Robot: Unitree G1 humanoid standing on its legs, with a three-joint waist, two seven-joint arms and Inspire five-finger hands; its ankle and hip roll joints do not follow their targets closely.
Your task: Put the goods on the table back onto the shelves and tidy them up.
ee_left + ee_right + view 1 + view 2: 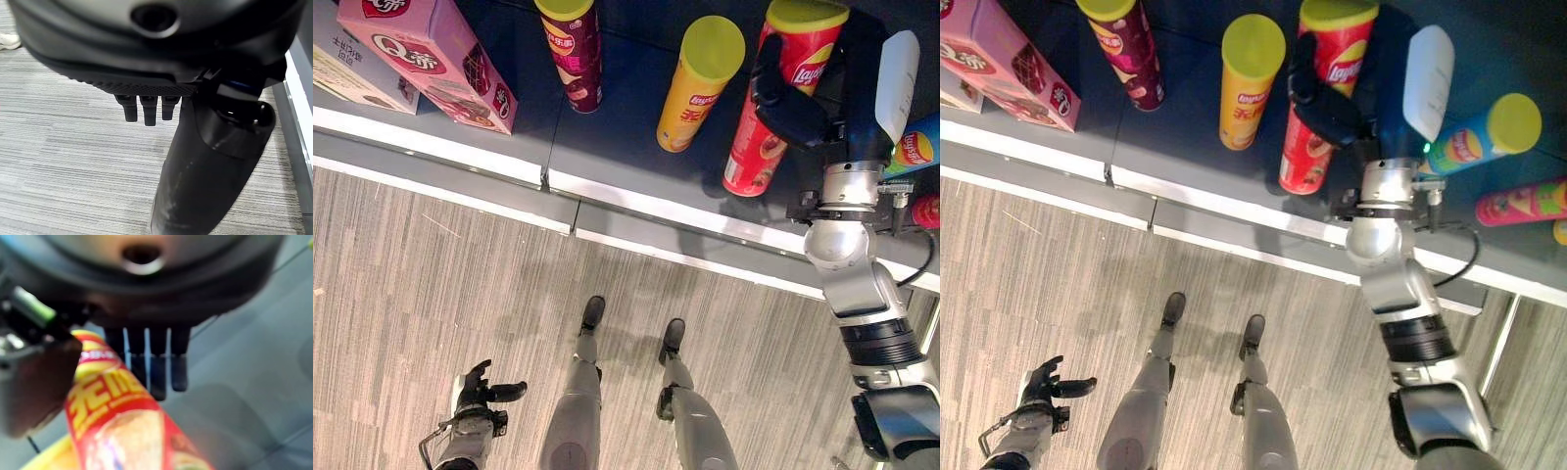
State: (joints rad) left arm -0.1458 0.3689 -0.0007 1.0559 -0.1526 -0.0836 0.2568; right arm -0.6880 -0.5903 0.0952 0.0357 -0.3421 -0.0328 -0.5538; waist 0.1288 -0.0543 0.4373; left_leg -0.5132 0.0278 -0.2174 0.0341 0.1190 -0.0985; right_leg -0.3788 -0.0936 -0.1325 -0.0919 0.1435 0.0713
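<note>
The right hand (793,103) curls around a red can (781,98) on the shelf (607,147) beside standing cans; the left hand (481,392) hangs relaxed, and shelving looks well advanced

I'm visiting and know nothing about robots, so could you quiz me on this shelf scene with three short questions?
1. True or false: the right hand is at the red can on the shelf.
2. Which stands left of the red can: A) yellow can B) green bottle?
3. Fill in: the left hand hangs open over the ____.

Key: 1 true; 2 A; 3 floor.
</note>
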